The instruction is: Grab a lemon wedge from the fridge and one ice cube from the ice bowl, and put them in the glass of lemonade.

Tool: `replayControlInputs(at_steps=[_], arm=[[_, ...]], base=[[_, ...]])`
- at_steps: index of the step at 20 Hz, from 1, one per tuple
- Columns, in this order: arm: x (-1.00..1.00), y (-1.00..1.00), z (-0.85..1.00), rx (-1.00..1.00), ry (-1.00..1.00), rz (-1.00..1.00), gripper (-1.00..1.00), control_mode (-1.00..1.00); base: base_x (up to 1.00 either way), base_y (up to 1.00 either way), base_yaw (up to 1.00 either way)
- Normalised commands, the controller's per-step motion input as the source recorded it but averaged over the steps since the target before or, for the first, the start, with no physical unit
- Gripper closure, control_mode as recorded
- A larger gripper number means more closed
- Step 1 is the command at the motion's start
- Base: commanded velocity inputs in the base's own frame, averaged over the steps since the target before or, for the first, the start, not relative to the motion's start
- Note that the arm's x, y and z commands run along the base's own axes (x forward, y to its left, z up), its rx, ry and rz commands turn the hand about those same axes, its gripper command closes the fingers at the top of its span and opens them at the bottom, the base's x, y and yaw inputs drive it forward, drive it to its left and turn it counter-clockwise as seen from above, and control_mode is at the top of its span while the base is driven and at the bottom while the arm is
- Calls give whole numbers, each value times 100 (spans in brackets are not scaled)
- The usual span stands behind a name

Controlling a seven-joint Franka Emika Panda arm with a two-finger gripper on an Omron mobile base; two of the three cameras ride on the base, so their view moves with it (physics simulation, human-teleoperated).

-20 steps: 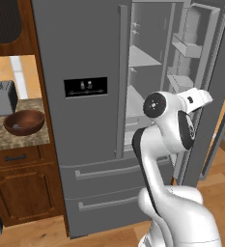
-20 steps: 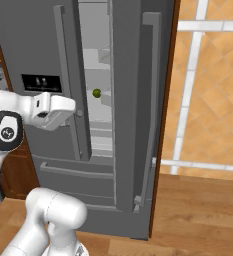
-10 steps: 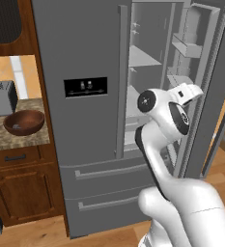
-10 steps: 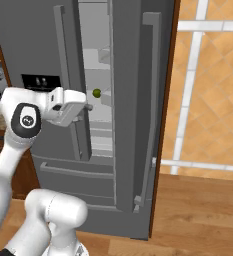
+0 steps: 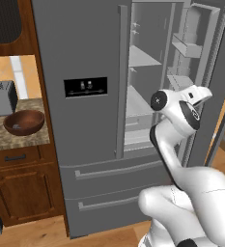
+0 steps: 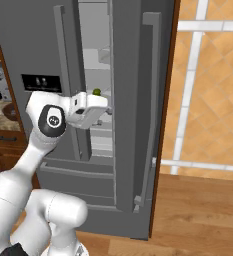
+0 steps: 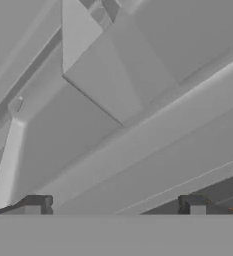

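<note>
You're early in the task: the fridge [image 5: 94, 116] has its right door swung open, but neither of the 2 items is collected. The gripper [image 7: 115, 205] is spread wide and empty, aimed at the inside of the open door. The right base view shows the lemon wedge [image 6: 96, 92] on a shelf, at 12 o'clock just above the hand. The left base view gives you the ice bowl [image 5: 23, 122] on the counter at 9 o'clock, with the toaster [image 5: 0, 98] behind it.

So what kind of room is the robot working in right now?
A home kitchen, by the look of it: a tall grey fridge with one door open, a stone counter holding a toaster and a brown bowl, over wooden cabinets.
</note>
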Motion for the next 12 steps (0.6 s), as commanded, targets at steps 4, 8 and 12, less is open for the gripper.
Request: replayControlInputs(at_steps=[4, 8, 12], arm=[[21, -68, -8, 0, 0, -8, -100, -100], [16, -75, -15, 0, 0, -11, -100, -100], [8, -90, -16, 0, 0, -13, -100, -100]], base=[[0, 0, 0], [0, 0, 0], [0, 0, 0]])
